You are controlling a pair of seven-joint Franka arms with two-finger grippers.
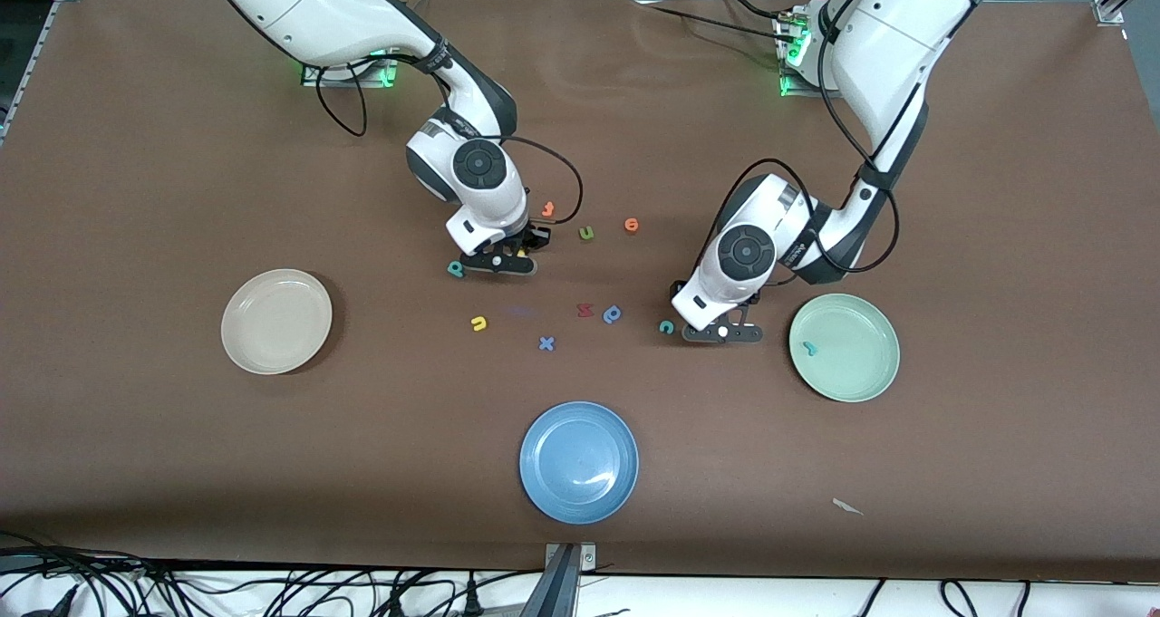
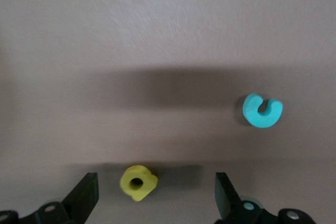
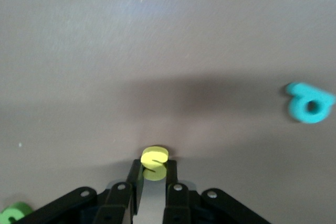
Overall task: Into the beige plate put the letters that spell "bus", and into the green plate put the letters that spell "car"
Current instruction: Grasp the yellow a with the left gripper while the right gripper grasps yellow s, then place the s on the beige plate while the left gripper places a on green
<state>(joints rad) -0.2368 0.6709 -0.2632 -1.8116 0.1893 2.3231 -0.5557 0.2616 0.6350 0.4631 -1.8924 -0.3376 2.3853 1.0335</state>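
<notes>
The right claw [image 3: 154,179] pinches the yellow s [image 3: 154,162] just above the surface by its flat sides, light squashy foam, while the left claw [image 2: 157,195] hangs spread around the yellow a [image 2: 138,182].

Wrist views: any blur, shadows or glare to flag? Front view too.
Left wrist view: yellow a and teal c slightly soft; broad gripper shadow bands on the table. Right wrist view: yellow s in the fingers fairly sharp, teal b blurred, dark shadow ahead. Front view: even light, a highlight on the blue plate.
</notes>
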